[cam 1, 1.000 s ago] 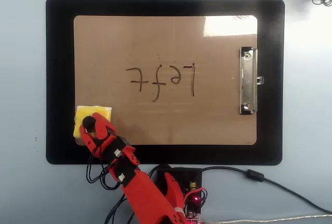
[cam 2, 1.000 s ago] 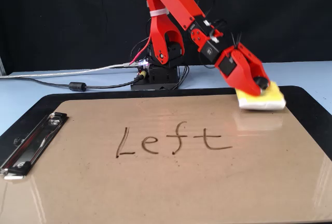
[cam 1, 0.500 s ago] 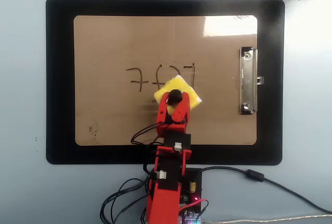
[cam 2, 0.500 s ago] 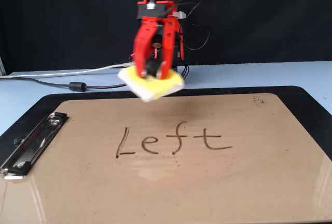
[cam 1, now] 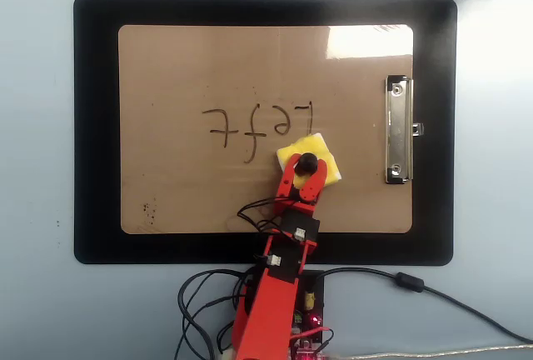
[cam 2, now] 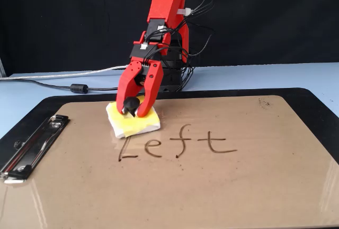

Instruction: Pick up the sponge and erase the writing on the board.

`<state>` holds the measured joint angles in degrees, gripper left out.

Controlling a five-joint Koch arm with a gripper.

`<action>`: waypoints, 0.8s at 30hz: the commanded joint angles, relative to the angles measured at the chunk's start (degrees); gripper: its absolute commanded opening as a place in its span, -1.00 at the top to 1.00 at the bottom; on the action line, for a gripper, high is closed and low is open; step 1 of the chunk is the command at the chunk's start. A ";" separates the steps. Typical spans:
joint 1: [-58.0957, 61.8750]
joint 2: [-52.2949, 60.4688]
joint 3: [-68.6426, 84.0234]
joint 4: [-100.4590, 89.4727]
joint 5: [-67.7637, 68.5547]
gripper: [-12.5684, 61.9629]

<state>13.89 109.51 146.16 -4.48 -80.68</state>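
Your gripper [cam 2: 133, 109] is clamped on the black knob at the centre of the sponge [cam 2: 132, 122], one red jaw on either side of it. In the overhead view the same grip shows at the gripper [cam 1: 307, 166], with the sponge [cam 1: 311, 155] sitting as a tilted yellow square under the jaws.

The sponge lies on the board [cam 2: 222, 186] — its lower edge is over the top of the first letter of the writing [cam 2: 176, 144]. In the overhead view the writing [cam 1: 260, 127] reads upside down, and the sponge sits at its lower right, overlapping the nearest letter.

The last three characters are whole and dark. A small patch of dark speckles [cam 1: 150, 208] marks the board [cam 1: 166, 68] near its lower left corner in the overhead view, well apart from the sponge.

The board rests on a black mat [cam 1: 96, 127], and the arm [cam 1: 275, 293] reaches in from the base [cam 2: 169, 75] beyond the mat's far edge in the fixed view.
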 commanded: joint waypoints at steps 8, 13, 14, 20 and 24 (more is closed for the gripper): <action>0.70 -26.37 -18.11 -22.24 -3.87 0.88; 1.14 -34.89 -25.93 -21.88 -4.04 0.88; 1.23 -32.17 -23.12 -21.97 -4.13 0.88; 2.64 -5.54 4.04 -21.88 -4.22 0.88; 2.11 -8.88 3.43 -22.59 -5.98 0.88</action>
<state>15.56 101.34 152.23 -24.96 -83.94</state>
